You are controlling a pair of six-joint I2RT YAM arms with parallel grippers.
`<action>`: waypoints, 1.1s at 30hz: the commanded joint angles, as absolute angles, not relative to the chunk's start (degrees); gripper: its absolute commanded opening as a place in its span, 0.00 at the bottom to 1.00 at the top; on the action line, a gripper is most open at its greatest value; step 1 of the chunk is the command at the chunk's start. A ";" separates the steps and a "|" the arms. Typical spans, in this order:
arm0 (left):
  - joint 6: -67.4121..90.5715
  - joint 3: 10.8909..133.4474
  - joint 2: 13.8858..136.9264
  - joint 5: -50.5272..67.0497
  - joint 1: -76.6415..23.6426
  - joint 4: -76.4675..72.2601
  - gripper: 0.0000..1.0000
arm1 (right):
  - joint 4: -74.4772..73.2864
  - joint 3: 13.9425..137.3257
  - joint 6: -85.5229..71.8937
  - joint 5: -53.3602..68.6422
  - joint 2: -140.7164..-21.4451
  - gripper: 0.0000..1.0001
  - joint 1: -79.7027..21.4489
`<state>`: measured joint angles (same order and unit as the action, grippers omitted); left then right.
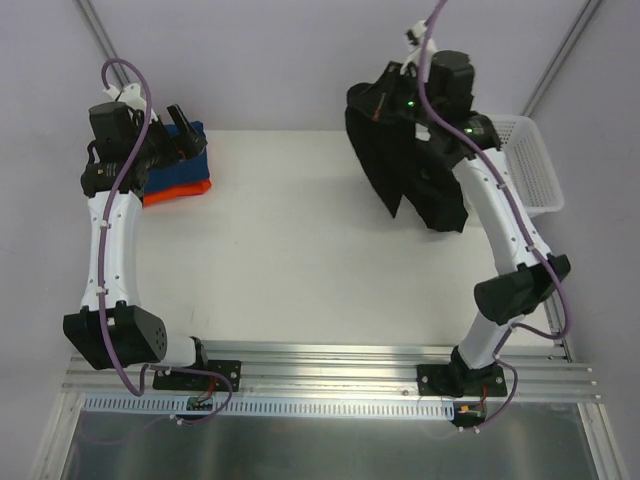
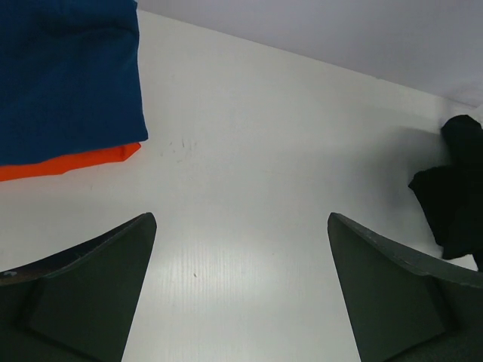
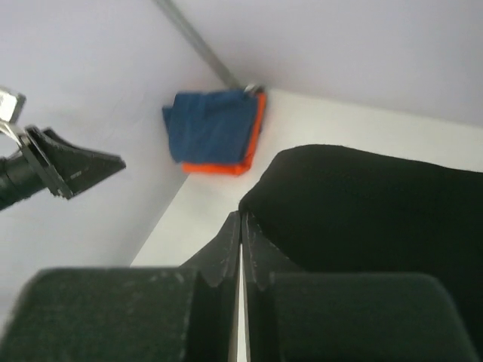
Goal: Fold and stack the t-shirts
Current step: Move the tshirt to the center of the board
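Top external view: at left, the left claw (image 1: 183,125) is held spread beside the blue shirt (image 1: 192,150), which is stacked on the orange shirt (image 1: 180,190). At right, the black shirt (image 1: 410,180) is hung bunched, pinched by the right claw (image 1: 392,90). A crumpled landing is judged likely if it is released unspread.

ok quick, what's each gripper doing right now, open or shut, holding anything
Left gripper: open, holding nothing.
Right gripper: shut on the plain black cloth t-shirt, which hangs from it above the table.
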<state>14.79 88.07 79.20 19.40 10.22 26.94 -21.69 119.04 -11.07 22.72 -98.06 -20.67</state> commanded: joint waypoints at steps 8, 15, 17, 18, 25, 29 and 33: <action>14.77 89.65 74.62 20.39 11.69 24.70 0.99 | -18.63 122.60 -18.28 29.53 -118.02 0.10 -33.92; 14.33 87.54 74.61 21.18 12.48 24.61 0.99 | -20.47 129.28 -14.69 27.17 -122.43 0.55 -30.96; 14.41 86.93 75.40 22.14 12.48 24.61 0.99 | -22.84 130.25 -13.45 26.20 -123.04 0.56 -27.70; 13.72 86.66 76.28 23.19 12.48 24.61 0.99 | -23.37 129.99 -12.75 25.84 -123.31 0.56 -24.55; 15.55 81.83 80.07 34.62 12.57 24.87 0.99 | -23.73 127.44 -6.77 19.00 -125.67 0.51 -13.55; 16.44 81.47 81.47 38.83 12.48 25.05 0.99 | -24.26 131.46 -2.21 11.53 -130.41 0.55 -9.94; 15.12 81.91 82.79 41.04 12.04 25.93 0.99 | -23.30 136.23 1.41 7.74 -135.78 0.61 -7.83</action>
